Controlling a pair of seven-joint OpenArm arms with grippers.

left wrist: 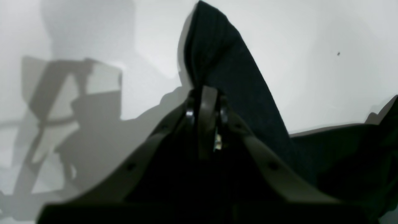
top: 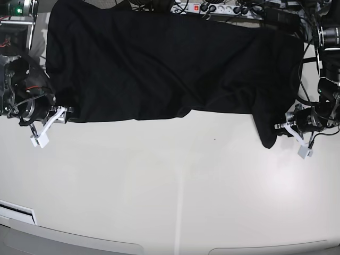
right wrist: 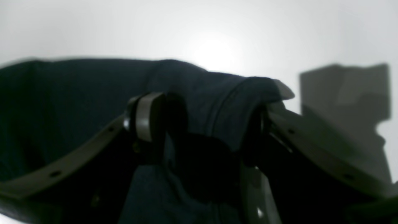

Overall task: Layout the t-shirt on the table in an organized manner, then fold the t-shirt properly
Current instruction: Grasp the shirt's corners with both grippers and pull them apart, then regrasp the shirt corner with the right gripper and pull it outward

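Observation:
The black t-shirt (top: 159, 64) lies spread in a wide band across the far half of the white table (top: 170, 186), with a corner hanging down at the right. My left gripper (top: 279, 127) is shut on that right corner; the left wrist view shows the gripper (left wrist: 206, 93) pinching the t-shirt fabric (left wrist: 217, 53), which rises in a peak over the table (left wrist: 311, 46). My right gripper (top: 62, 112) sits at the shirt's lower left edge. In the right wrist view the gripper (right wrist: 208, 109) stands partly open, with a hemmed fold of the t-shirt (right wrist: 224, 99) lying between its fingers (right wrist: 149, 115).
A power strip (top: 212, 8) and cables run along the far edge behind the shirt. Arm bases with wiring stand at far left (top: 16, 79) and far right (top: 326, 64). A white strip (top: 16, 212) lies at the front left by the table's curved edge.

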